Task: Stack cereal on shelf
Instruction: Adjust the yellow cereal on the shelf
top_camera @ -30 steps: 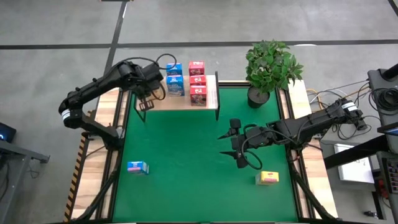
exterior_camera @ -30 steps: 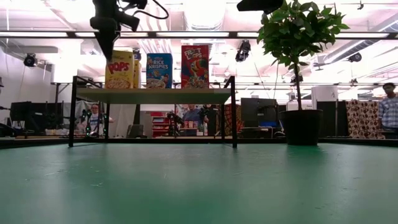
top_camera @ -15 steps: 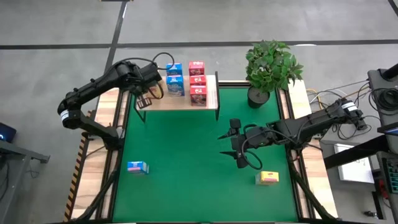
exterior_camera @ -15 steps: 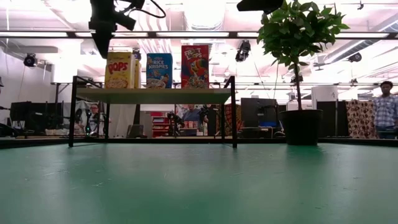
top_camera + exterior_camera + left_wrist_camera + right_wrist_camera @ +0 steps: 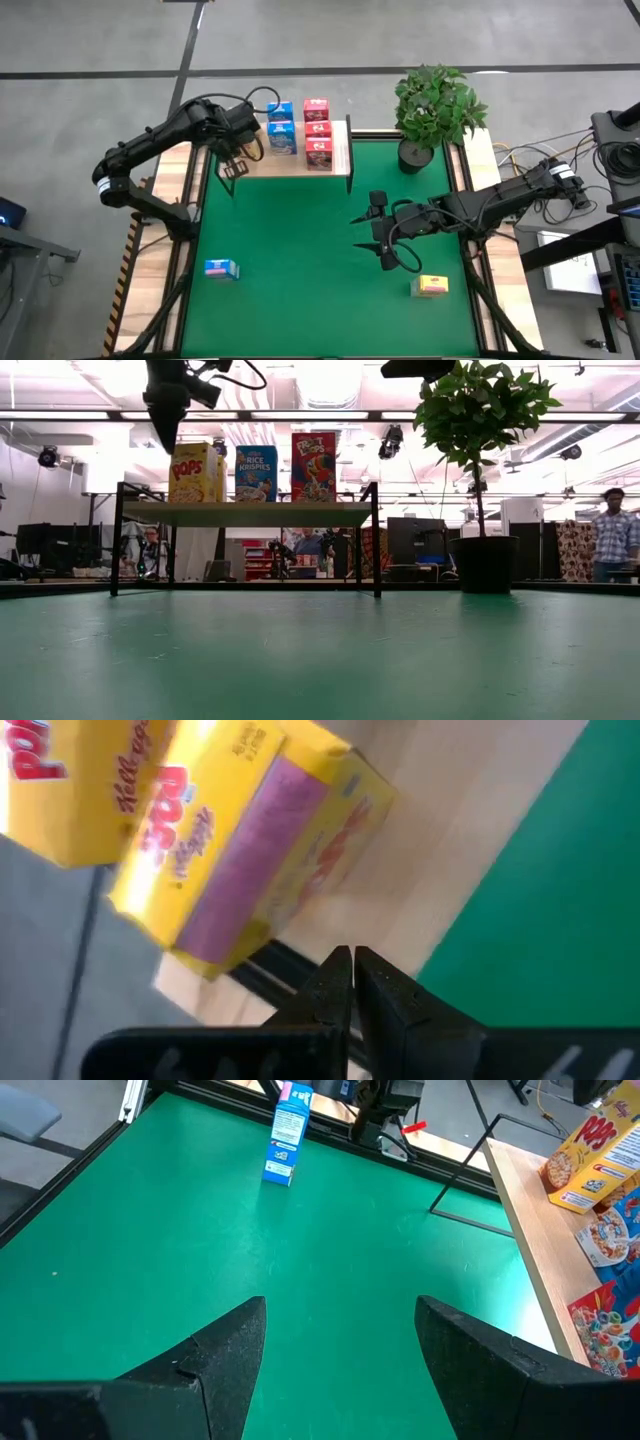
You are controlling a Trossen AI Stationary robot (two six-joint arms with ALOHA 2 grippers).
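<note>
Yellow cereal boxes (image 5: 235,850) stand at the left end of my shelf (image 5: 300,162), beside blue boxes (image 5: 281,128) and pink-red ones (image 5: 317,132). My left gripper (image 5: 237,158) hangs over that end with its fingers pressed together, holding nothing. My right gripper (image 5: 380,232) hovers over the green mat (image 5: 300,260), fingers spread wide and empty. One blue box (image 5: 221,268) and one yellow box (image 5: 432,286) lie on the mat; how many yellow ones are shelved, I think two
</note>
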